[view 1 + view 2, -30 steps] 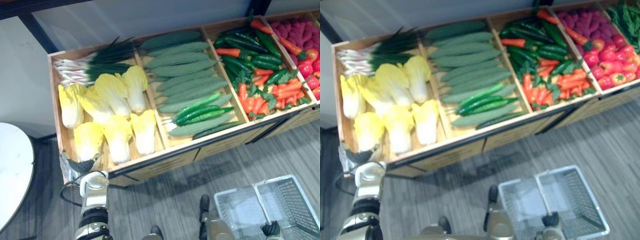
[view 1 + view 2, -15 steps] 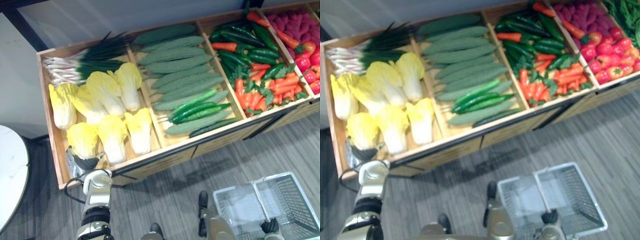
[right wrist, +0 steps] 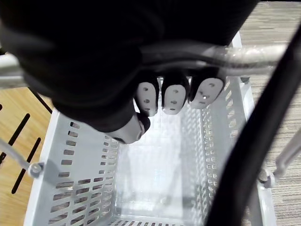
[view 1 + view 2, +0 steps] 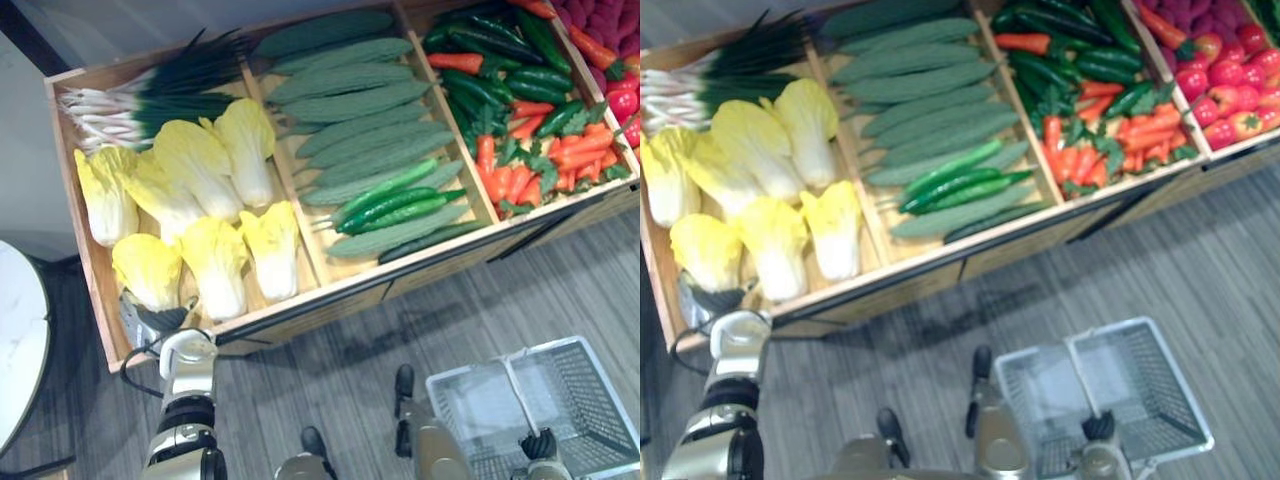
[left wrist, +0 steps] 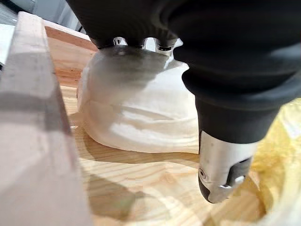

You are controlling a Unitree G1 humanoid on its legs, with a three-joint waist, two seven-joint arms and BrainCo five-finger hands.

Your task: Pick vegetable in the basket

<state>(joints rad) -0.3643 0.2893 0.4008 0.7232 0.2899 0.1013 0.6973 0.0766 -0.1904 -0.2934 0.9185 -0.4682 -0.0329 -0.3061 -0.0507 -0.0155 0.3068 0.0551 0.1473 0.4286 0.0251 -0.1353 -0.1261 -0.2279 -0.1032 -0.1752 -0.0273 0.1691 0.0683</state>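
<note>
Yellow-leaved cabbages with white bases lie in the left compartment of the wooden crate (image 4: 300,298). My left hand (image 4: 152,322) reaches over the crate's front left corner, right at the nearest cabbage (image 4: 148,270). In the left wrist view its fingertips (image 5: 141,43) rest on the top of that cabbage's white base (image 5: 136,117), while the straight thumb (image 5: 221,174) stands apart over the wooden floor. My right hand (image 4: 540,445) is at the lower right, fingers (image 3: 171,96) curled round the handle (image 3: 211,54) of the white mesh basket (image 4: 590,400), which has nothing in it.
Green onions (image 4: 150,100) lie behind the cabbages. The middle compartment holds long green gourds and cucumbers (image 4: 370,110); peppers and carrots (image 4: 520,120) and tomatoes (image 4: 625,100) lie further right. A white round table (image 4: 15,350) stands at the left. Grey plank floor lies before the crate.
The view has shifted, with the crate sliding left and up. My left hand has pushed further over the crate's front rim toward the nearest cabbage. The right hand keeps the basket handle.
</note>
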